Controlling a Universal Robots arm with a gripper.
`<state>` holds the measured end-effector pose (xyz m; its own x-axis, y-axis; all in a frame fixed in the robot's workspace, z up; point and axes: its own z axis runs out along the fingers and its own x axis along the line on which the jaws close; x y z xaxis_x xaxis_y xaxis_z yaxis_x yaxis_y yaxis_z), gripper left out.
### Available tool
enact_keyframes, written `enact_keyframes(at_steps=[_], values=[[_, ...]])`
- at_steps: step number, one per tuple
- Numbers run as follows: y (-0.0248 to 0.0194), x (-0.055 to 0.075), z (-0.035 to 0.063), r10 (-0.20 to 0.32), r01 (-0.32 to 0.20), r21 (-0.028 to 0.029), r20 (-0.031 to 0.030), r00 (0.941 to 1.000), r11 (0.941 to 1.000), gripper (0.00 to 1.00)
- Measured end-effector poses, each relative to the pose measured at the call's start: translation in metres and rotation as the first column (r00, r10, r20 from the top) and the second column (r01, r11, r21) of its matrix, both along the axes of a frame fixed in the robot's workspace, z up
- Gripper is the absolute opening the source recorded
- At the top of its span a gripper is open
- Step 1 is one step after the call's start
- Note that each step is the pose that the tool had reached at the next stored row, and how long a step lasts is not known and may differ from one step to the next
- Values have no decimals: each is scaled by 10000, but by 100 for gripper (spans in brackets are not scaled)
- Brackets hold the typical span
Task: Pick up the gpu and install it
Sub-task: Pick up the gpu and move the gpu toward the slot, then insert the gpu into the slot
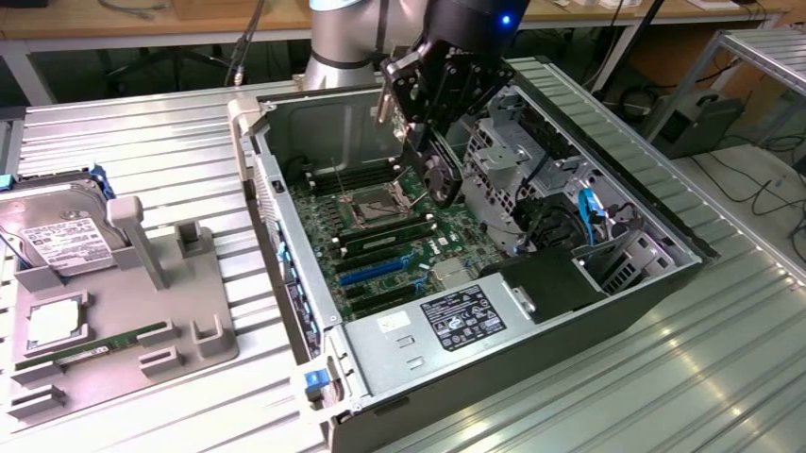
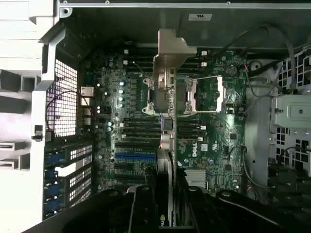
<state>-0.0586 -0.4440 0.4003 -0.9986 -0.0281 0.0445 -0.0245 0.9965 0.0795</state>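
Observation:
My gripper (image 1: 435,127) hangs over the open computer case (image 1: 529,340), shut on the gpu (image 1: 437,177). The card is held on edge, its black round fan facing the exterior view's left and its thin silver bracket toward the case's rear wall. In the wrist view the gpu (image 2: 166,141) appears edge-on between my fingers (image 2: 144,206), with the silver bracket (image 2: 170,51) at the far end. It floats above the green motherboard (image 2: 214,126), over the CPU socket area and clear of the blue expansion slot (image 2: 135,157).
A grey parts tray (image 1: 189,349) at the exterior view's left holds a silver hard drive (image 1: 57,236), a narrow RAM stick (image 1: 94,344) and a square chip (image 1: 53,321). Inside the case, a metal drive cage (image 1: 504,160) and blue cables (image 1: 590,208) crowd the right side.

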Motion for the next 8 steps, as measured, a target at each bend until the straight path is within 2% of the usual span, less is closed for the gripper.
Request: enact_keyframes(at_steps=[8], values=[[0, 0, -3, 0, 0, 0, 0, 10000, 10000, 26]])
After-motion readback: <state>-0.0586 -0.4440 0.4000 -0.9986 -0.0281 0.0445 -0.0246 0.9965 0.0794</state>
